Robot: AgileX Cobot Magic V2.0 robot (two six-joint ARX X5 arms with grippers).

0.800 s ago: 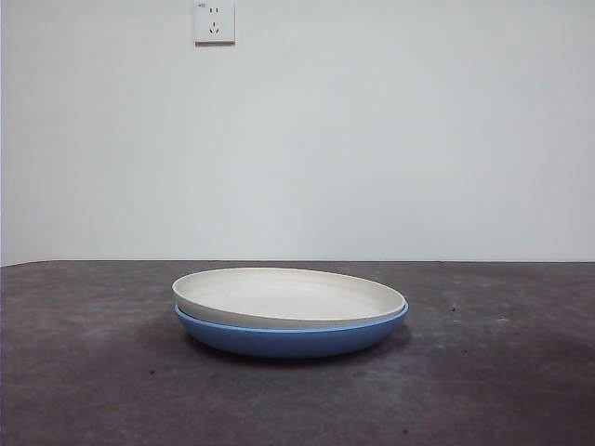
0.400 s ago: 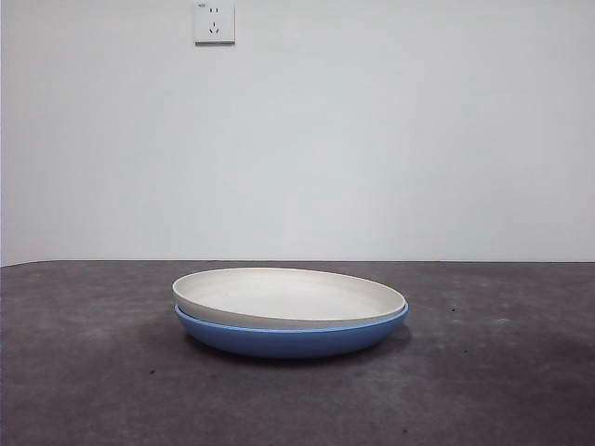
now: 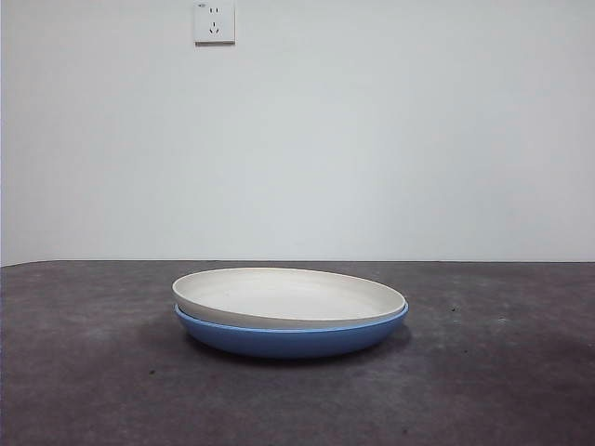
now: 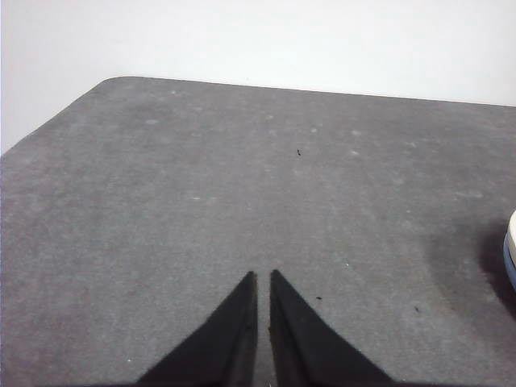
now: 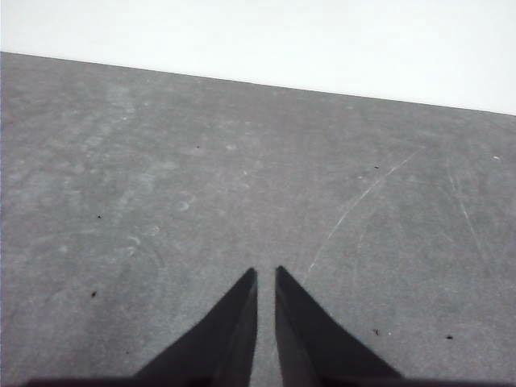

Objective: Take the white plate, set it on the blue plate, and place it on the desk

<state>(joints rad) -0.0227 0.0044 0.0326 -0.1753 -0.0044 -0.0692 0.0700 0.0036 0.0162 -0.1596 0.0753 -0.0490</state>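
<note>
The white plate (image 3: 284, 297) rests inside the blue plate (image 3: 293, 338) at the middle of the desk (image 3: 93, 372); the stack leans slightly, its left side higher. A sliver of both plates (image 4: 511, 246) shows at the edge of the left wrist view. My left gripper (image 4: 263, 278) is shut and empty over bare desk, well away from the plates. My right gripper (image 5: 265, 274) is shut and empty over bare desk (image 5: 161, 201). Neither arm shows in the front view.
A white wall with a power socket (image 3: 214, 20) stands behind the desk. The desk's rounded far corner (image 4: 113, 81) shows in the left wrist view.
</note>
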